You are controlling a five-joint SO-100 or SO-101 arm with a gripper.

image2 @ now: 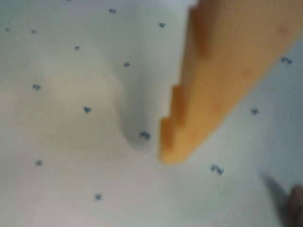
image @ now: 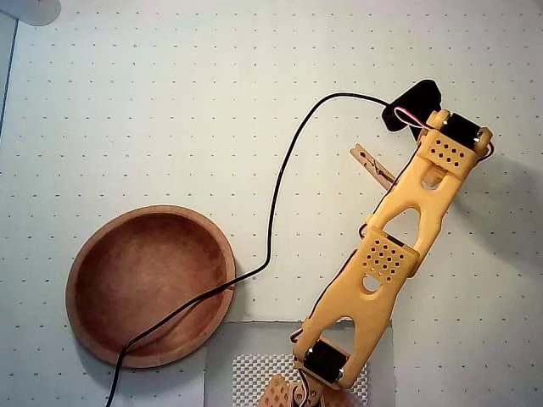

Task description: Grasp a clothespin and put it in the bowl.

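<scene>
**Lining up on the clothespin, still nothing in the jaws**

So here's where I'm at. In the overhead view the clothespin (image: 373,166) is lying flat on the dotted tabletop (image: 170,102), tucked right against the left side of the yellow arm (image: 399,246), with its lower end slipping under the arm. The bowl (image: 151,285) sits well apart from it, down at the lower left, with the black cable (image: 276,199) draped across its rim. Nothing's in the bowl yet.

The wrist view is blurry, but I can see one orange finger (image2: 213,90) with its tip right down near the tabletop, plus its shadow. No clothespin in that view at all. The jaws are spread wide, though only one finger shows; they look empty.

My read: the wrist is out past the pin. To do this well I'd pull back toward the pin, turn the wrist so the fingers straddle its narrow width, not its length, and come down over the middle near the spring. Going slow matters, it's light and would probably skid if I nudge it sideways.
</scene>
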